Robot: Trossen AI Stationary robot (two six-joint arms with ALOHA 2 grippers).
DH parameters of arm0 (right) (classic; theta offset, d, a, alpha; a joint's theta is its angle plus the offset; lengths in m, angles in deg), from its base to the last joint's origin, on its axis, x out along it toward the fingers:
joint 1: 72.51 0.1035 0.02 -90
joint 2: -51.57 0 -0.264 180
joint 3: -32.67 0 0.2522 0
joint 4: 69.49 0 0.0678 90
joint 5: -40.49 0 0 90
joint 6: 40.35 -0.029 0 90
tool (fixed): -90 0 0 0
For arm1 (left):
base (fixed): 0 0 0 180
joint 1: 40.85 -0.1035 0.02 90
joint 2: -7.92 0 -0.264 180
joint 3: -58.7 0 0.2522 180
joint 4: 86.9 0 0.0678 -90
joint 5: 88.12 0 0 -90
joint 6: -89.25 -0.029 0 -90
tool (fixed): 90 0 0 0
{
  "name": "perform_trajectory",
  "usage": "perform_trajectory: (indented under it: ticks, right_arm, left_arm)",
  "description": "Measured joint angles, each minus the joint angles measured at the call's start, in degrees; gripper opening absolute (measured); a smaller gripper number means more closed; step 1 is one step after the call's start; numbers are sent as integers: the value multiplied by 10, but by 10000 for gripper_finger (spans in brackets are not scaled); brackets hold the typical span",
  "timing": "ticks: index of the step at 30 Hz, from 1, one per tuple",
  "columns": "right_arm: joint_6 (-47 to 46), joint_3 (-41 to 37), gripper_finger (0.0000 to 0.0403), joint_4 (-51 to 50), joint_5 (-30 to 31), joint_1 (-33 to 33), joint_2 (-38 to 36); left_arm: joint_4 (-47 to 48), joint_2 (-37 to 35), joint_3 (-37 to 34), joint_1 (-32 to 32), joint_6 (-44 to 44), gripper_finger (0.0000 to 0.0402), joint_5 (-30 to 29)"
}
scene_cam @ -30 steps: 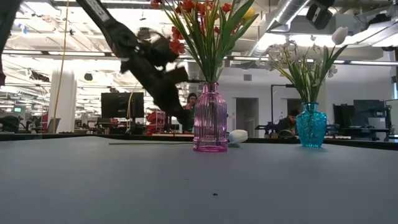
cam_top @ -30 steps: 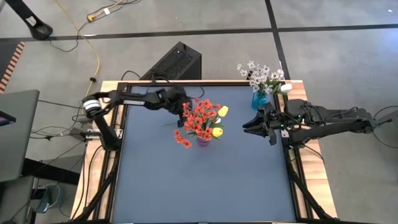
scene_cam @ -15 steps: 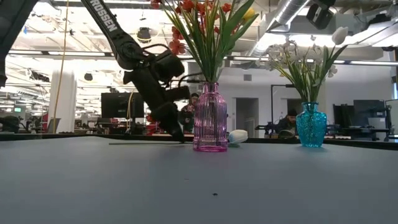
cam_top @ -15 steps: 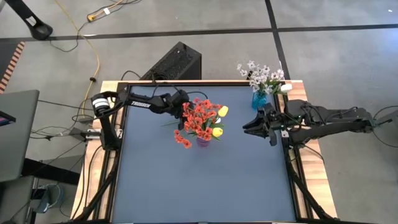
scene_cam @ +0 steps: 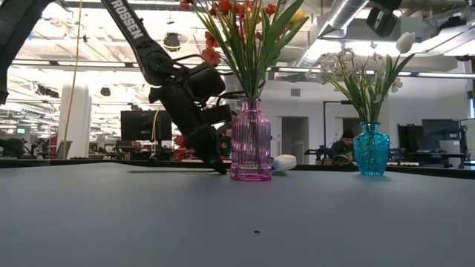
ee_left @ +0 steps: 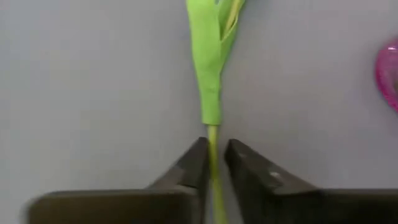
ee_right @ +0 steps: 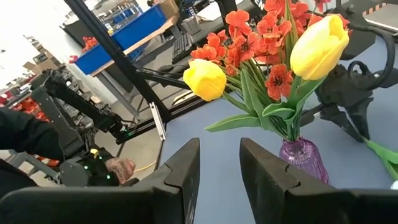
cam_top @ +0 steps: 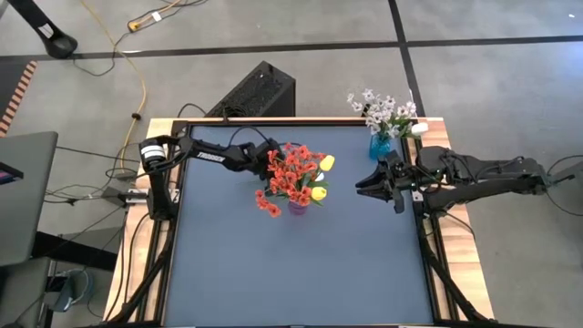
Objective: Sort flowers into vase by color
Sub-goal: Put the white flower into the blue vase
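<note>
Most of the sorting looks done. The ribbed pink glass vase [scene_cam: 250, 139] near the middle of the dark table [cam_top: 301, 273] already holds the red small-blossom bunches [cam_top: 290, 175] and two yellow tulips [ee_right: 320, 43], while the textured turquoise vase [scene_cam: 371, 149] at the table's far right corner holds the sprays of tiny white-lilac blossoms [cam_top: 383, 111] and what appears to be a white tulip [scene_cam: 405, 41]. One stem is left on the table: a white tulip with a green leaf lying flat [ee_left: 210, 59] just behind the pink vase, its pale head [scene_cam: 283, 162] showing beside the vase's base in the low view. Judging by colour, it belongs with the turquoise vase.

The left gripper [ee_left: 212, 167] is down at the tabletop just beside the pink vase, on the side away from the turquoise one. Its two dark fingers [ee_left: 191, 168] straddle the thin bare part of the stem, below where the leaf wraps it, with the stem running straight between them (they look nearly pinched on it, but a sliver of gap shows on each side, so I would not call it gripped yet).

The right gripper [ee_right: 216, 163] waits above the table's right side near the turquoise vase, fingers apart and holding nothing.
</note>
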Motion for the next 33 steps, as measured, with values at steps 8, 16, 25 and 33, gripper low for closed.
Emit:
perform_trajectory:
  ticks: [8,16,25,33]
  right_arm:
    - [0,0,139,0,0,0,0]
    - [-1,0,139,0,0,0,0]
    - [31,0,139,47,23,-11,0]
    - [129,0,139,253,92,-53,25]
  left_arm:
    - [32,-33,-4,-10,26,2,6]
    - [29,-197,-4,-66,5,0,-39]
    - [-77,-390,-4,-136,48,0,-47]
    - [-232,-454,42,-140,77,0,32]
